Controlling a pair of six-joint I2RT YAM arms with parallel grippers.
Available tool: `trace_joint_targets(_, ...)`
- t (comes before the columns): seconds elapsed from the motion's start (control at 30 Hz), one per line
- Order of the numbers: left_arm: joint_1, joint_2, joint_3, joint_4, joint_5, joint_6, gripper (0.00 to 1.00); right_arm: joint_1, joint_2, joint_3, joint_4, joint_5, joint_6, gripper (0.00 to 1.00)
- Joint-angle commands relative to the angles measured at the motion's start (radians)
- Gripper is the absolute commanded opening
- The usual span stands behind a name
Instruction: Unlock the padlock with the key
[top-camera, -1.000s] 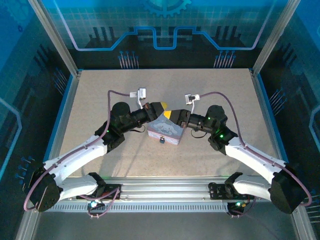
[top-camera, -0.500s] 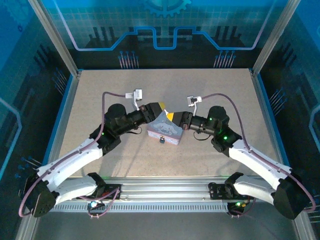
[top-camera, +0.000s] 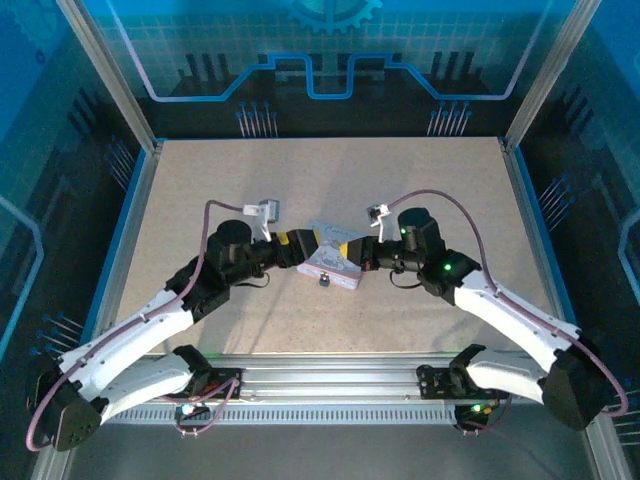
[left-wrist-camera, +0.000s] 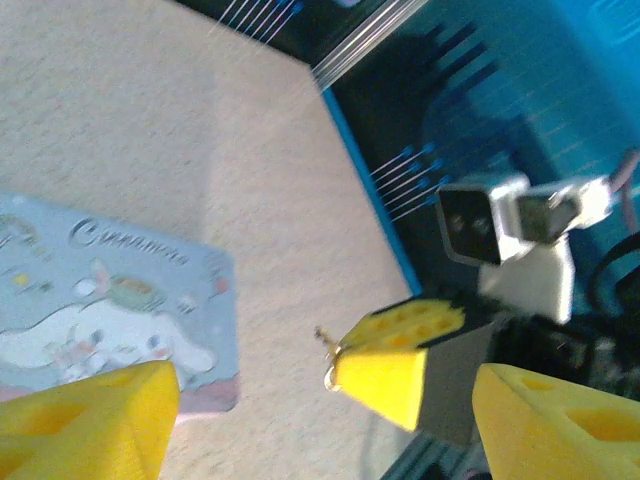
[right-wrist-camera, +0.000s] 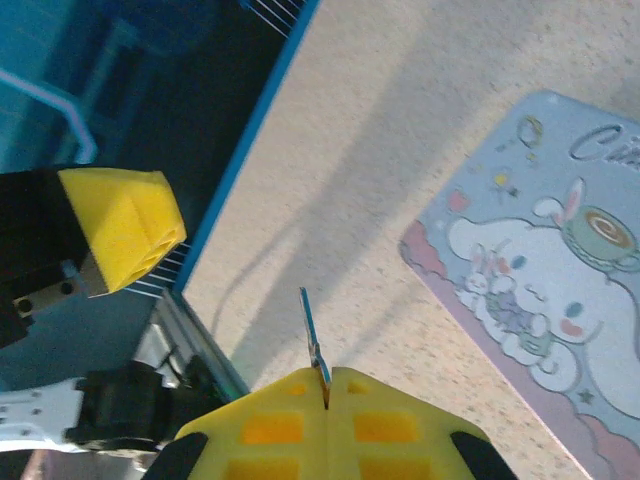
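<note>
- Nearest, both arms bent inward at the elbow from their bases at the near edge of the table (top-camera: 200, 200), and their wrists came toward each other over its middle.
- Just nearer than the two pincer tips and between them, the padlock (top-camera: 325, 281) sat as a small dark block against the near side of the tin (top-camera: 335, 262). It was too small to tell whether its shackle was shut.
- The tin, pastel blue and pink with a cartoon print on top, lay between the two pincers, just beside each tip. Its inside was hidden.
- The right pincer (right-wrist-camera: 325, 385) had its yellow fingers pressed together on the key (right-wrist-camera: 312, 335). The key was a thin sliver jutting from the tips over bare table beside the tin, and its gripped end was hidden.
- The left pincer (left-wrist-camera: 325, 385) stood with its fingers (left-wrist-camera: 90, 420) wide apart, holding nothing. Both fingers were cut off by the lower edge of the left wrist view, and the right pincer's tip with the key showed between them.
</note>
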Motion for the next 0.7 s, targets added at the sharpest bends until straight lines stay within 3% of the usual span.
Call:
trace_joint_targets(0.0,0.003,0.033,-0.029,-0.078,-0.011,0.070,0.79,0.005,0.067,0.047,-0.088,0.017,-0.080,0.02)
trace_joint_targets(0.37,-0.002,0.191,-0.068,-0.047,0.030,0.131,0.79,-0.034,0.291,0.095,-0.016,-0.025,-0.068,0.03)
trace_joint_targets(0.67,-0.019,0.288,-0.112,0.045,0.042,0.173,0.78,-0.069,0.362,0.073,-0.012,-0.024,-0.082,0.03)
